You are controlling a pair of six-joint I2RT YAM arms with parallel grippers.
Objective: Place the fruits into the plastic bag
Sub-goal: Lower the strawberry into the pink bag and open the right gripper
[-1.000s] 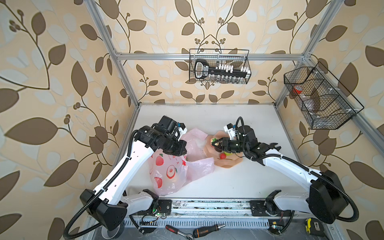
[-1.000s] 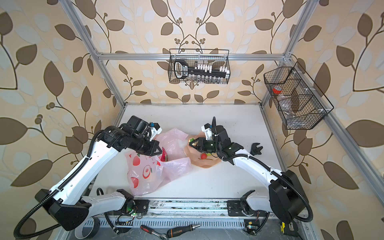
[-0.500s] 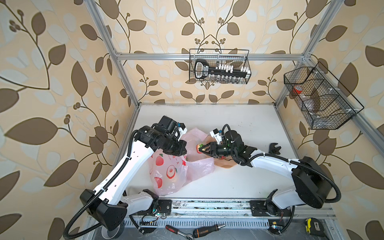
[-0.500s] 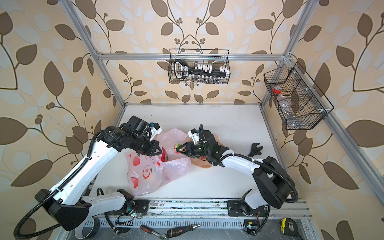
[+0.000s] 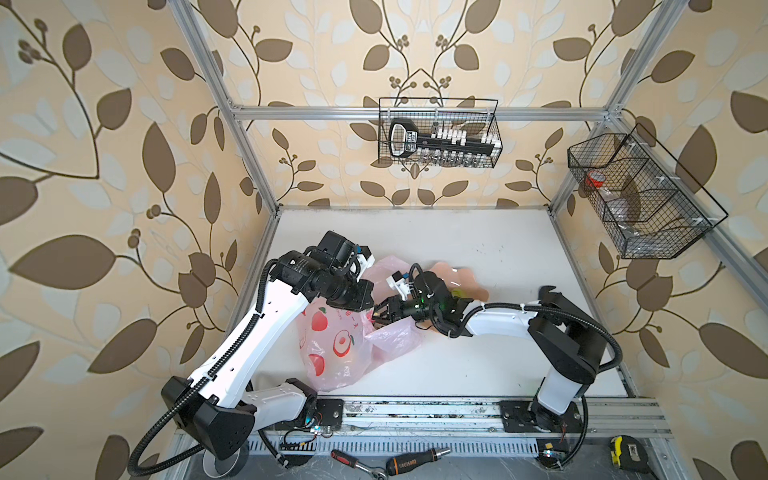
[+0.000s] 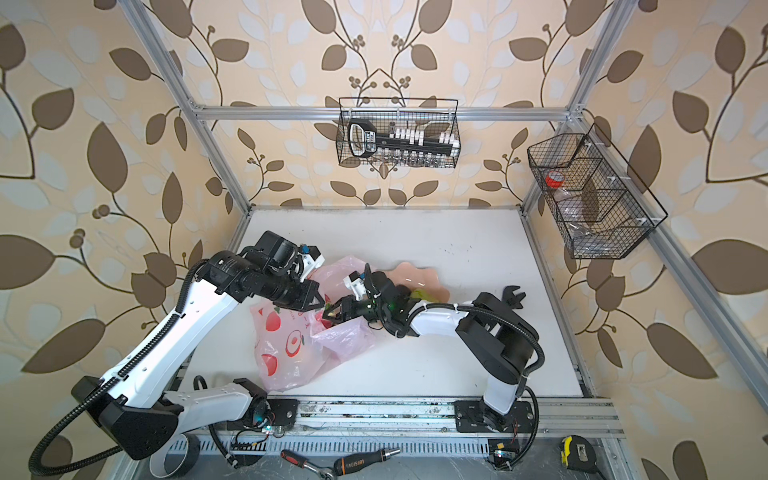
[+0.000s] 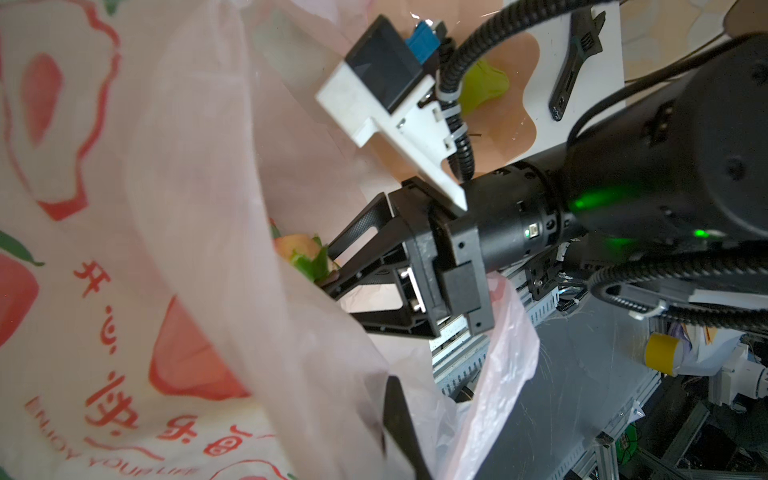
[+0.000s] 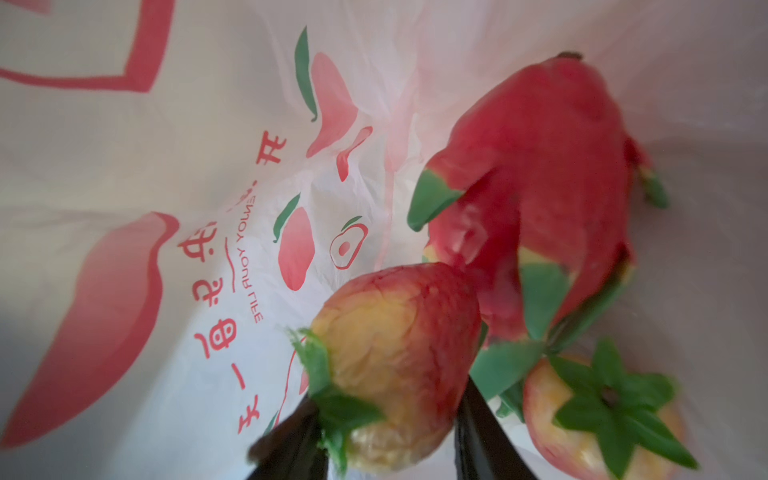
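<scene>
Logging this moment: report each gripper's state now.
Left gripper: closed on the plastic bag, holding its edge.
Right gripper: closed on a strawberry.

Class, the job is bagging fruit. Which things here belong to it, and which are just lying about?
Job: plastic bag; strawberry in the right tool; dragon fruit and second strawberry inside the bag; green fruit in the peach bowl.
Lying about: wrench, screwdriver, ratchet, tape measure, socket set.
</scene>
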